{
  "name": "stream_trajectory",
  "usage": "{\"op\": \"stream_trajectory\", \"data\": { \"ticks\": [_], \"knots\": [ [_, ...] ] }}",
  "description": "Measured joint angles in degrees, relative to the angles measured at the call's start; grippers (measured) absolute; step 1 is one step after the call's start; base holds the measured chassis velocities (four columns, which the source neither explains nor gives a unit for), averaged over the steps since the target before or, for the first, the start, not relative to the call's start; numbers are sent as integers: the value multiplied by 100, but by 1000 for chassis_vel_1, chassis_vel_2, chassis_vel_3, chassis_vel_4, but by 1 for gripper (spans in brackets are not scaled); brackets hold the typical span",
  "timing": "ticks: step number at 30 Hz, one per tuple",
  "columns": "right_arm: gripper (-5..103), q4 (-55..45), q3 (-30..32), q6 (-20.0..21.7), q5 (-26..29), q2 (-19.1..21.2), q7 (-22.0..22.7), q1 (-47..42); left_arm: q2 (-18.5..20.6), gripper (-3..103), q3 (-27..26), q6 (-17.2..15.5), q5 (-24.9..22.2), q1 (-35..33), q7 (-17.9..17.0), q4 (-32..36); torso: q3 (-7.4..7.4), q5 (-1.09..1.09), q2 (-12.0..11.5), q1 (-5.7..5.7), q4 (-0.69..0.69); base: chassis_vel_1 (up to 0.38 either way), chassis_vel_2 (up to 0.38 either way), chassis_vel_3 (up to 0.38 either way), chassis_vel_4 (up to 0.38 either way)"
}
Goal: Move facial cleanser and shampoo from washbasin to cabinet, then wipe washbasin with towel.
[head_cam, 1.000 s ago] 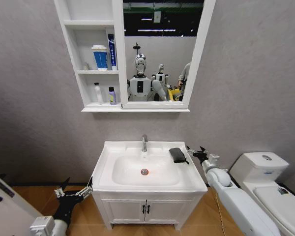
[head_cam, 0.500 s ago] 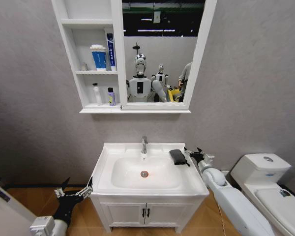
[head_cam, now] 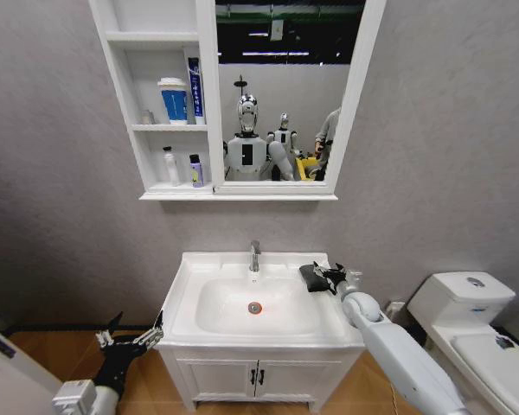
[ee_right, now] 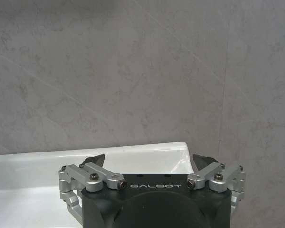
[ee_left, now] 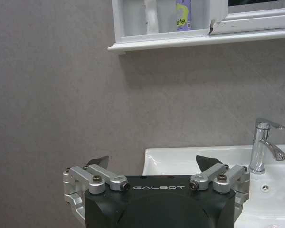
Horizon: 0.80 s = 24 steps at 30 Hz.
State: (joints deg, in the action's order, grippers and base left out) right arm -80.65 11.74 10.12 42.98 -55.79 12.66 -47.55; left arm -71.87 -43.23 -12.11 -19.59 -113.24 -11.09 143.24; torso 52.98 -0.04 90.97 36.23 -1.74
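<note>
The right gripper [head_cam: 333, 277] has moved in from beside the washbasin [head_cam: 258, 333] and now sits right at the dark towel [head_cam: 312, 276], which lies on the back right corner of the washbasin top, and its two fingers are spread apart with nothing in them. No bottles stand on the washbasin and some sit on the cabinet [head_cam: 171, 112] shelves above it, so I think the wiping part comes next. The left gripper [head_cam: 131, 336] hangs low beside the washbasin, fingers apart too.
</note>
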Motion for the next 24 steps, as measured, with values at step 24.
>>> {"op": "stream_trajectory", "data": {
  "ticks": [24],
  "knots": [
    [90,281,-244,729,-1,-283,516,-24,0,100,0,0,0,0,0,0,0,0,0,-1,0,-31,28,32,-36]
  ]
}}
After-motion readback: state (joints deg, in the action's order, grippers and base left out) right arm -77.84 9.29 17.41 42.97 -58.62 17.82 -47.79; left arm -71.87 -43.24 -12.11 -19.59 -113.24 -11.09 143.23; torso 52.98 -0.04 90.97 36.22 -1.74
